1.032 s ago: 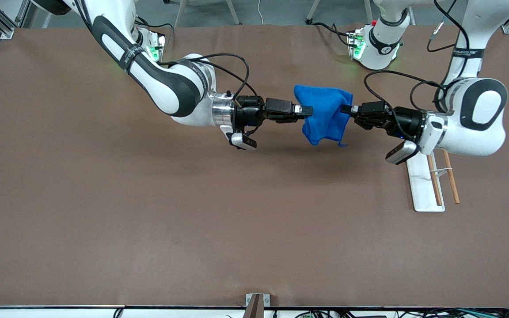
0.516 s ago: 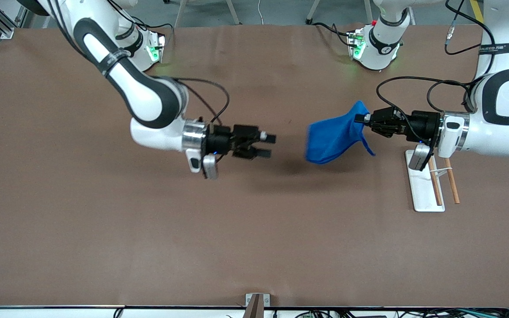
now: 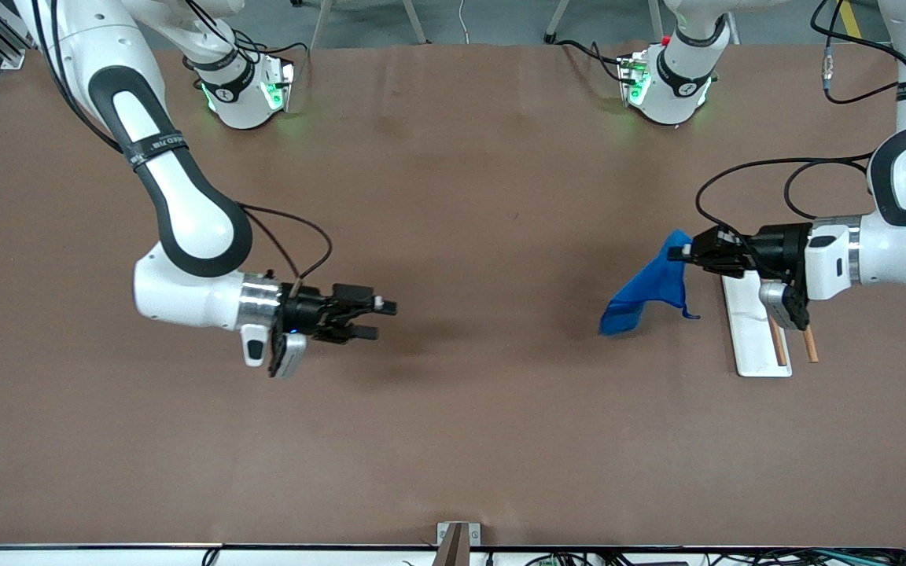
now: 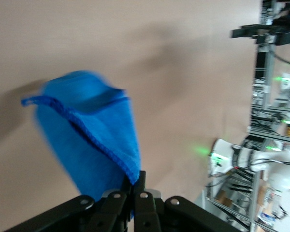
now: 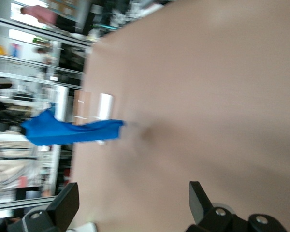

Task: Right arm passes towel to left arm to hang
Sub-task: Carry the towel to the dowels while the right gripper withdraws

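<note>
The blue towel (image 3: 650, 289) hangs in the air from my left gripper (image 3: 683, 251), which is shut on its top corner over the table beside the rack. In the left wrist view the towel (image 4: 87, 140) drapes away from my closed fingers (image 4: 144, 186). My right gripper (image 3: 378, 318) is open and empty, over the table toward the right arm's end. In the right wrist view the towel (image 5: 72, 131) shows far off and my gripper (image 5: 133, 203) stands wide open.
A white rack base (image 3: 752, 334) with two thin wooden rods (image 3: 775, 343) lies under my left arm's wrist, toward the left arm's end. The brown table (image 3: 461, 432) spreads wide around both grippers. A small bracket (image 3: 457, 538) sits at the table's near edge.
My right gripper let go of the towel, opened and drew back toward its own end of the table. My left gripper carried the towel toward the rack, and the towel swung below it.
</note>
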`<state>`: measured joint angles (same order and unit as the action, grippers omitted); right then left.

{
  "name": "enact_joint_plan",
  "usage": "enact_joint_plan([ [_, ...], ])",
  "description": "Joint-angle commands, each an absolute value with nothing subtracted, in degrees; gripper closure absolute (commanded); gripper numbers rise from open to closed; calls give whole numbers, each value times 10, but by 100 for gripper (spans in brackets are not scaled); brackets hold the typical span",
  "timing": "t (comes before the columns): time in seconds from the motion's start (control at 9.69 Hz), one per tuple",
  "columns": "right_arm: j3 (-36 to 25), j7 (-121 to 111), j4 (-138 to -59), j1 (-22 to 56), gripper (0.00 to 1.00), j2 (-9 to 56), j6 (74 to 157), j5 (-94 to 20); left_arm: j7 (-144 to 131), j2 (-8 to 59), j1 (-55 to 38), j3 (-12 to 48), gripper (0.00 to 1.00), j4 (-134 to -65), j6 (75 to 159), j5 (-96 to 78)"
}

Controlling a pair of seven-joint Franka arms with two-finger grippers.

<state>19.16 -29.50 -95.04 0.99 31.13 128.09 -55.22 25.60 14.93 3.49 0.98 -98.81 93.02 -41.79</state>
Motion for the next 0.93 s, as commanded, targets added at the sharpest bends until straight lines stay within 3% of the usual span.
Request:
enact_joint_plan([
  [0.0,158,-191,-941,17,0,294,1276,-407,265,177,24,-45,100,-973,967,-375],
  [0.31,89,-88,-951,19,0,261,1274,-262,273,181,20,-138,100,-969,999,-300],
  [0.52,69,42,-951,18,0,256,1269,-93,302,184,25,-196,100,-972,1028,-300],
  [0.62,61,108,-951,15,0,245,1230,-41,334,189,28,-220,100,-976,1029,-300],
  [0.83,22,120,-947,11,0,206,1210,-8,374,197,26,-262,100,-977,1029,-301],
])
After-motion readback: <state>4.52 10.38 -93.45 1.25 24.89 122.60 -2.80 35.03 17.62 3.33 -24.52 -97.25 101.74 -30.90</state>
